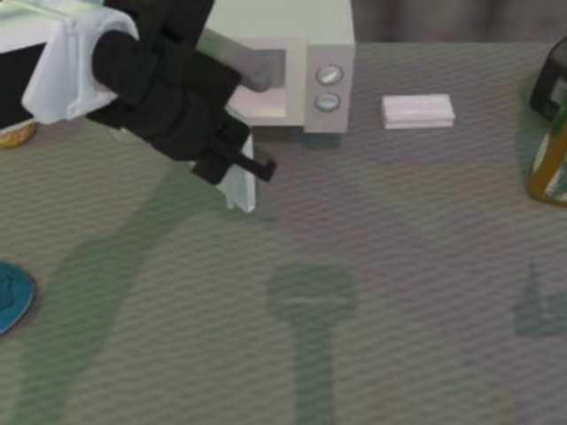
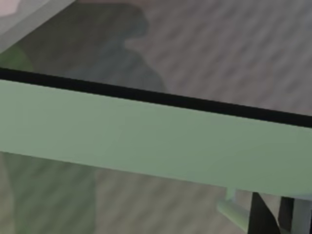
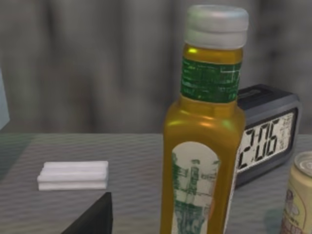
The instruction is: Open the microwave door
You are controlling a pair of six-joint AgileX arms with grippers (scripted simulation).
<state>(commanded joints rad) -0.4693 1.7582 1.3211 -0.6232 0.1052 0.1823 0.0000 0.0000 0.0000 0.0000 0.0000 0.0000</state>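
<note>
The microwave (image 1: 301, 35) stands at the table's back middle, its two silver knobs facing front. The microwave door (image 1: 241, 181) is swung out from the cavity toward the front, seen almost edge-on. My left gripper (image 1: 252, 164) is at the door's free edge, fingers closed on it. In the left wrist view the door (image 2: 146, 136) fills the picture as a pale band, with its thin handle (image 2: 233, 210) beside the dark fingers (image 2: 263, 217). The right arm is out of the top view. Only one dark finger (image 3: 95, 219) of it shows in the right wrist view.
A flat white block (image 1: 417, 111) lies right of the microwave. At the right edge stand an oil bottle (image 1: 549, 164), a black clock (image 1: 551, 84) and a can (image 3: 300, 195). A teal object (image 1: 13, 297) lies at the left edge.
</note>
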